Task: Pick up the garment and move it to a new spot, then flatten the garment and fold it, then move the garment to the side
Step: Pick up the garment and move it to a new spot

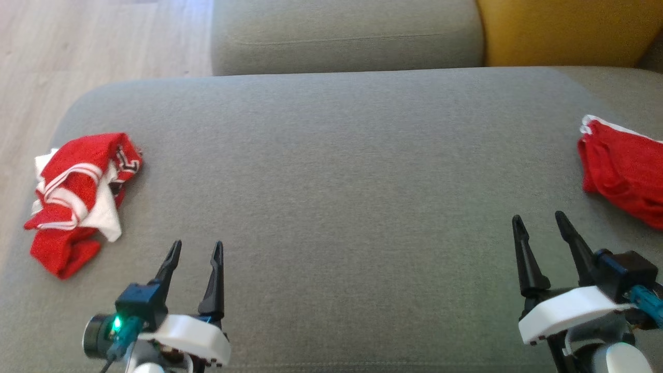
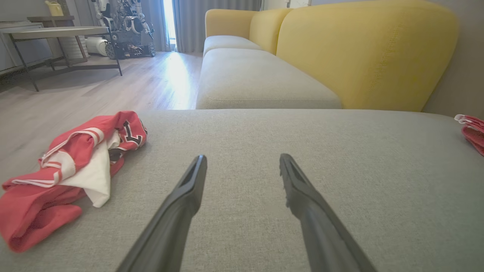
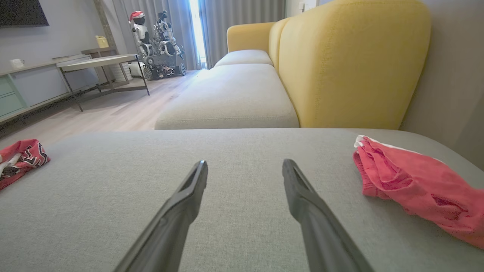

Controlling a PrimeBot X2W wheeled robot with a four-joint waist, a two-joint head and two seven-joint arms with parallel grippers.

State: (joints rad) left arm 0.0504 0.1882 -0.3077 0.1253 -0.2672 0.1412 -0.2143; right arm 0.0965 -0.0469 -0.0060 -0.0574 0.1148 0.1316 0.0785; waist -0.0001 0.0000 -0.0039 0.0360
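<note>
Hovering over the grey cushion [image 1: 331,155], the left gripper [image 1: 198,243] and right gripper [image 1: 538,215] hold jaws wide and empty, seemingly poised to reach; the crumpled garment [image 1: 77,197] lies left, another red cloth [image 1: 621,171] right.

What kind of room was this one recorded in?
Most likely a living room: a grey sofa seat with a yellow backrest, a wooden floor, and a side table near curtains.
</note>
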